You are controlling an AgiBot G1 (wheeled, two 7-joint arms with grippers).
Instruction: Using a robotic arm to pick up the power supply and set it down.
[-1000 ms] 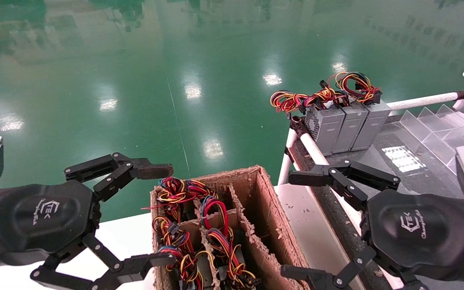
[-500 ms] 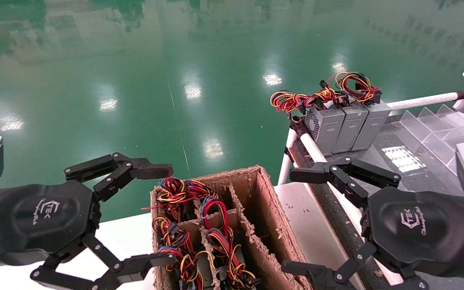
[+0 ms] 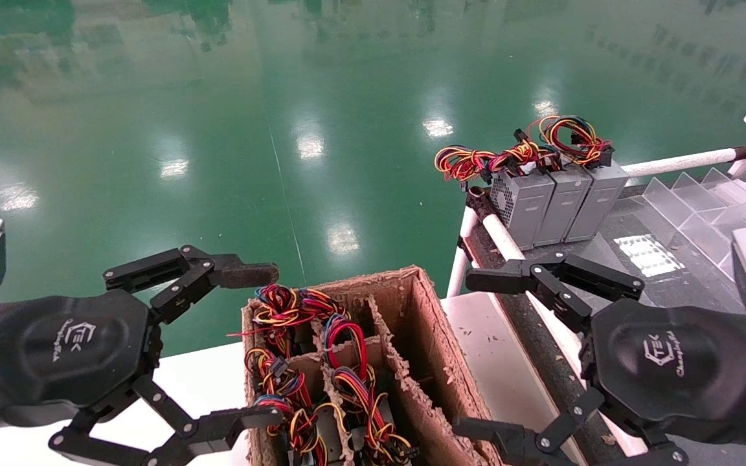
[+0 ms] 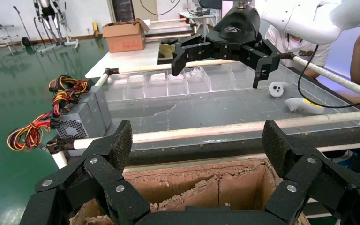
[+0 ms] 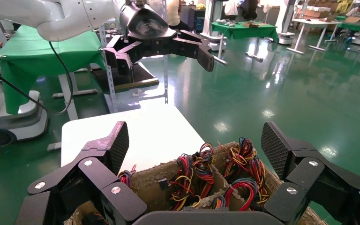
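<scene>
1. The right gripper point(image 3: 486, 356) hangs with its two black fingers spread wide, nothing between them. It sits just past the right wall of the cardboard box point(image 3: 425, 362), over the edge where the white table point(image 3: 496, 369) meets the dark tray bench point(image 3: 612, 259).
2. The left gripper point(image 3: 253, 346) is spread wide too and grips nothing. Its fingertips reach the left side of the cardboard box, one near the far corner and one near the close end.
3. From the right wrist, its own fingers point(image 5: 115, 143) frame the box from above, with the left gripper point(image 5: 168, 47) farther off across the table.
4. The box is split by ragged cardboard dividers. The left compartments are stuffed with looped bundles of red, yellow, blue and orange wires point(image 3: 340, 382), and grey metal shows under them near the close end. The right-hand compartment looks empty as far as I can see into it.
5. Three grey power supply units point(image 3: 561, 200) stand side by side at the far left corner of the tray bench, touching one another, well apart from both grippers. Their wire loops point(image 3: 522, 152) spill off the far end.
6. The leftmost unit point(image 4: 79, 119) shows a perforated vent face.
7. Clear plastic dividers point(image 3: 710, 194) sit on the bench to the right of the units.
</scene>
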